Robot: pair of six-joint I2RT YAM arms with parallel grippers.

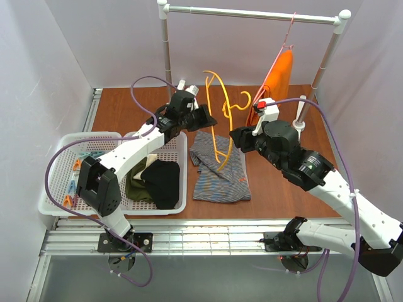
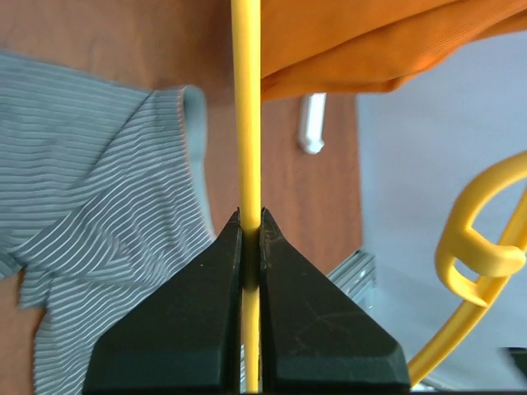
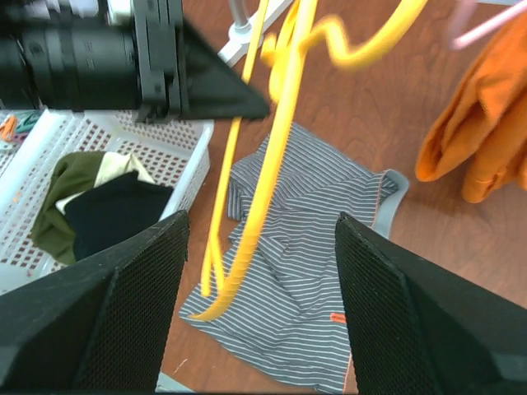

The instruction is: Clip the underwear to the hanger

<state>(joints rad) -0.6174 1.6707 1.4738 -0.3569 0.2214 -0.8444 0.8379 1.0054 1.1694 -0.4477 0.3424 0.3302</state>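
Note:
The grey striped underwear (image 1: 217,173) lies flat on the brown table, its orange tag showing in the right wrist view (image 3: 321,280). The yellow hanger (image 1: 216,135) hangs tilted above it, its lower end over the cloth. My left gripper (image 1: 211,119) is shut on the hanger's thin bar (image 2: 247,107), pinching it between both jaws (image 2: 251,218). My right gripper (image 1: 234,137) is open and empty, hovering above the underwear with the hanger (image 3: 276,156) between and beyond its fingers (image 3: 262,226). The underwear also shows in the left wrist view (image 2: 99,206).
A white basket (image 1: 56,141) at the left holds black (image 1: 162,182) and olive (image 1: 135,189) clothes and clips (image 1: 74,167). A rail (image 1: 252,12) at the back carries a pink wire hanger (image 1: 288,34) with orange cloth (image 1: 280,75). White walls enclose the table.

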